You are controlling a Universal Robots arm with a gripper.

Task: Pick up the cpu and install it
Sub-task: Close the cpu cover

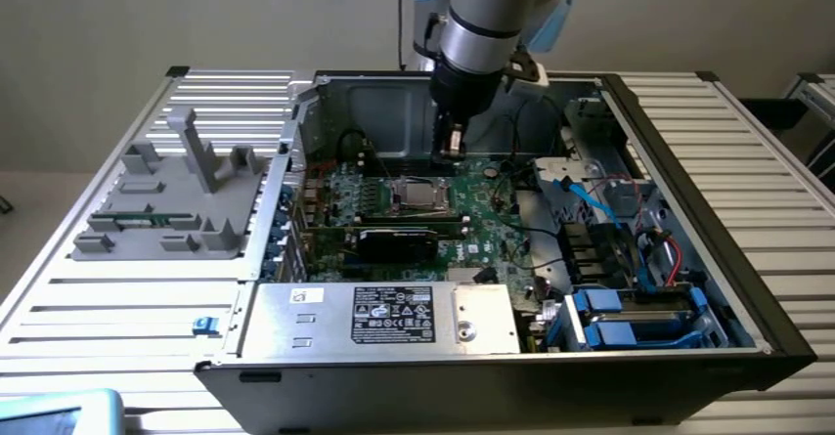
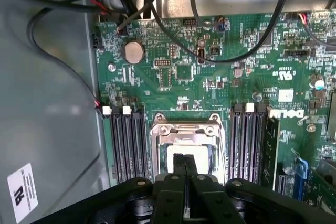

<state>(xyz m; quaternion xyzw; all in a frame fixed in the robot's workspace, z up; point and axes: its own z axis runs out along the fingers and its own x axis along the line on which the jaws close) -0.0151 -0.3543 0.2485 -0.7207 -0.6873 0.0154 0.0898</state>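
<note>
Claw position: above the motherboard, just behind the socket as the exterior view looks at it, with its fingers together and nothing clamped between them. The cpu lies inside the socket frame and shows a silver-grey top.

Exterior view: the whole open case lies on a slatted desk. A grey fixture stands well apart from the socket, beyond the case wall on the exterior view's left. The arm comes down from above.

Wrist view: close detail around the socket. The closed claw overlaps the pale cpu. Dark memory slots flank the socket on both sides. A coin cell sits on the green motherboard some way beyond the socket. Black cables arch across the board past it.

Hidden or unclear: the claw body covers the near part of the socket and of the cpu. Whether the fingertips touch the cpu cannot be told.

Clearance: the space directly above the socket is open. The memory slots sit just beside the frame, and the case walls stand well away from it.
</note>
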